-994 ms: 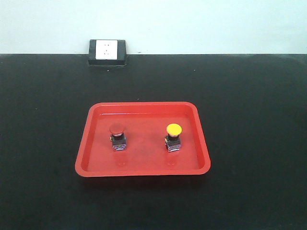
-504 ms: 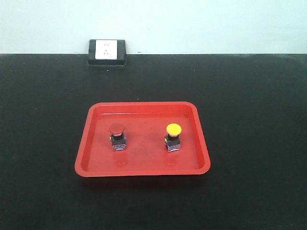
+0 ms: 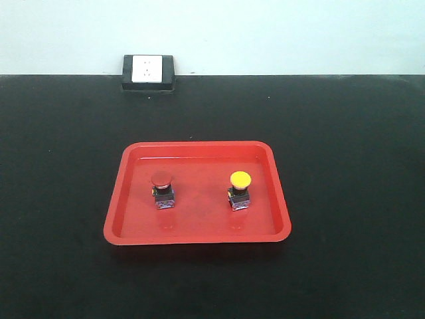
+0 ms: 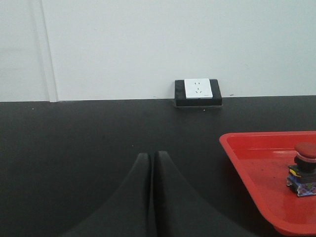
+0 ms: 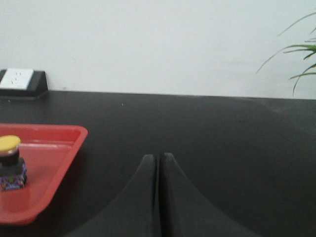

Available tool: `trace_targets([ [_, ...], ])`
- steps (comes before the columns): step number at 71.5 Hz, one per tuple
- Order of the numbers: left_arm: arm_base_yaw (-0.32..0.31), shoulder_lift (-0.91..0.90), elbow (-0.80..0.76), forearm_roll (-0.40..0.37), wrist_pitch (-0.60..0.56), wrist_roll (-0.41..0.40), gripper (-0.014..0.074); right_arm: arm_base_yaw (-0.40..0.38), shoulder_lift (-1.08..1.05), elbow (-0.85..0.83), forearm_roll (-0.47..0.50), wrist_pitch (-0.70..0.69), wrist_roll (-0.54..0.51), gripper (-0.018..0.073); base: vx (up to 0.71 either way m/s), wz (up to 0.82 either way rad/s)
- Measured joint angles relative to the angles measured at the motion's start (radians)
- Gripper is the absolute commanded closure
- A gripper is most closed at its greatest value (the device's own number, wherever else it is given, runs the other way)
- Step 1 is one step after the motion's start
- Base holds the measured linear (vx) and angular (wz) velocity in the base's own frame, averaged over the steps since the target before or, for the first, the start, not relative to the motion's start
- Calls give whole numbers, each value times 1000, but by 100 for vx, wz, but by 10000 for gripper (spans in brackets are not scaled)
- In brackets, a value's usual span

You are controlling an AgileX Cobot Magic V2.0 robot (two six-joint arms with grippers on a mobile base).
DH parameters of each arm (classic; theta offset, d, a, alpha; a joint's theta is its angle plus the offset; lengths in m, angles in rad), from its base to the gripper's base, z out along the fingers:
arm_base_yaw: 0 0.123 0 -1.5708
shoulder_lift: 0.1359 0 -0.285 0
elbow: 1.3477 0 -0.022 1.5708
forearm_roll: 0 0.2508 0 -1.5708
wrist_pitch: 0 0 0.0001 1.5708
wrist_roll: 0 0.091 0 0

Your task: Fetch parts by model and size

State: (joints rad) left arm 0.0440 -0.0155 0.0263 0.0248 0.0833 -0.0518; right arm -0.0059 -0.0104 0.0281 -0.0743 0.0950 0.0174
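Observation:
A red-capped push button and a yellow-capped push button stand upright on dark bases inside a red tray on the black table. The red button also shows in the left wrist view, the yellow one in the right wrist view. My left gripper is shut and empty, over bare table left of the tray. My right gripper is shut and empty, over bare table right of the tray. Neither gripper shows in the front view.
A white wall socket in a black frame sits at the table's back edge; it also shows in the left wrist view. Green plant leaves hang at the far right. A pale wall stands behind the table.

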Motion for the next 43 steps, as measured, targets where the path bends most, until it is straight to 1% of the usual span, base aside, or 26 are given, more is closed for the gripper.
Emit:
trace_targets([
  [9, 0, 0, 0, 0, 0, 0, 603, 0, 0, 0, 0, -30, 25, 569, 0, 0],
  [43, 0, 0, 0, 0, 0, 0, 603, 0, 0, 0, 0, -38, 28, 569, 0, 0],
])
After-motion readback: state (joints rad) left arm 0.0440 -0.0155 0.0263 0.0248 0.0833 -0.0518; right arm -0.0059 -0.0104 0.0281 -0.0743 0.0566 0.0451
